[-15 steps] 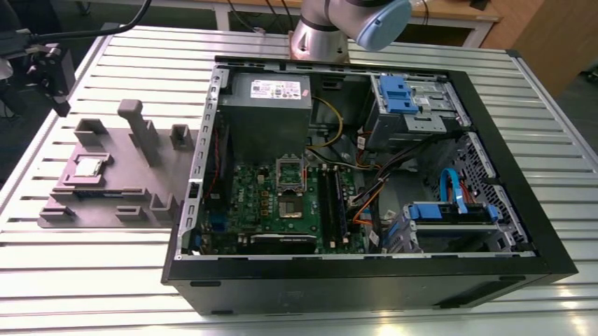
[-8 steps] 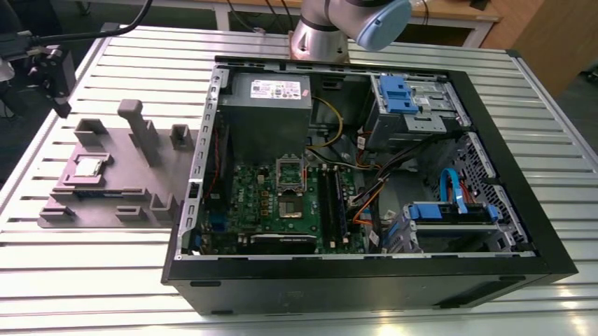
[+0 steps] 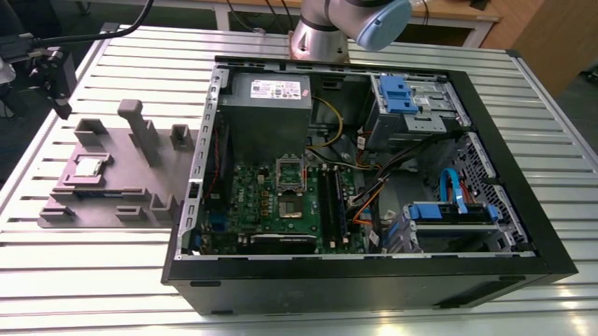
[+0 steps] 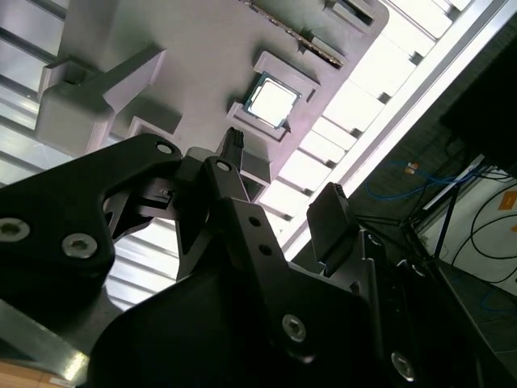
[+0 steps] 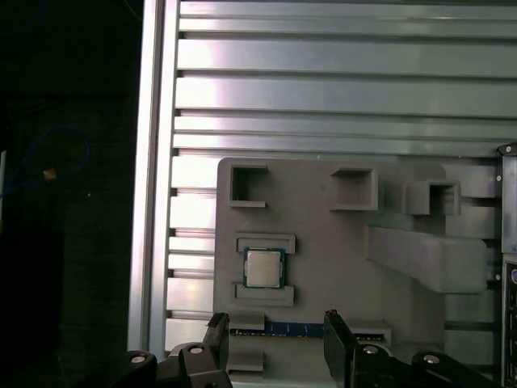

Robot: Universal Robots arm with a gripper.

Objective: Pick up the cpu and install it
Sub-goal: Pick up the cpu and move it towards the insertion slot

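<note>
The gripper [image 5: 275,327] is partly open and holds nothing. It is apart from the cpu [image 5: 263,267], which lies seated near the grey fixture plate's [image 5: 323,242] edge.

One cpu [image 5: 263,267]; one fixture [image 5: 323,238]; one computer case [image 3: 374,283].

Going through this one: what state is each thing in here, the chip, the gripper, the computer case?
cpu: lying flat in its pocket on the grey fixture, not gripped.
gripper: open, empty, clear of the cpu.
computer case: lying on its side, side panel off, inside exposed.
</note>
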